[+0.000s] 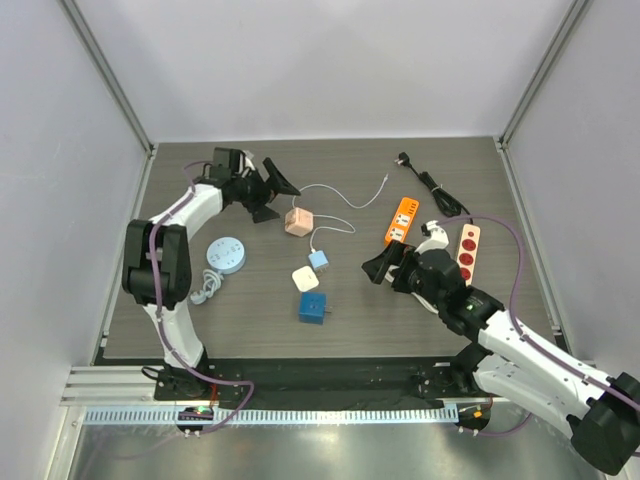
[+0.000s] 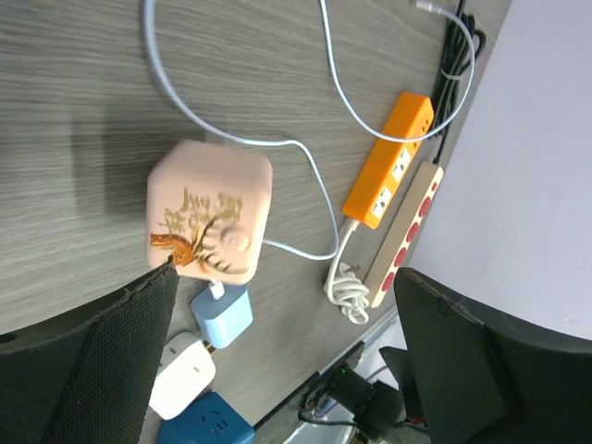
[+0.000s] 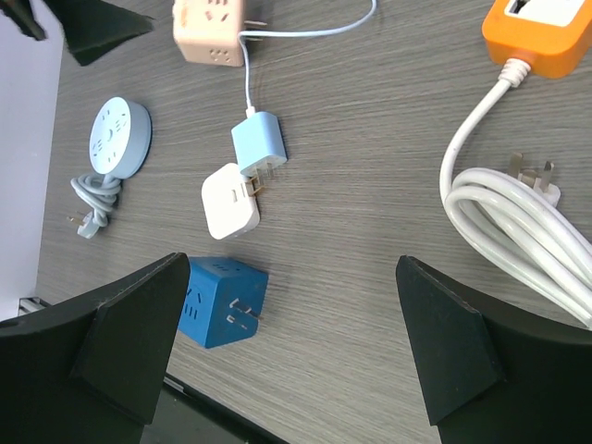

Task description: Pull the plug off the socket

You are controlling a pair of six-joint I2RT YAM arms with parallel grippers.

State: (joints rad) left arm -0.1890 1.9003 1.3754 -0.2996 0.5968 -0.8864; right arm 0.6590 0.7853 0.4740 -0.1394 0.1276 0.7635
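The light blue plug [image 1: 318, 259] sits mid-table, prongs bare beside a white cube socket [image 1: 305, 278]. In the right wrist view the prongs show, so I can tell it isn't seated. A thin white cable [image 1: 330, 227] runs from the plug up to a pink cube [image 1: 298, 221].

The left claw [image 1: 273, 197] is wide open with nothing in it, just left of the pink cube. The right claw [image 1: 386, 262] is also spread open and empty, off to the right of the plug and near the close end of the orange power strip [image 1: 401, 220].

A dark blue cube [image 1: 313, 307] lies just below the white one, and a round blue socket [image 1: 226, 254] is off to the left.
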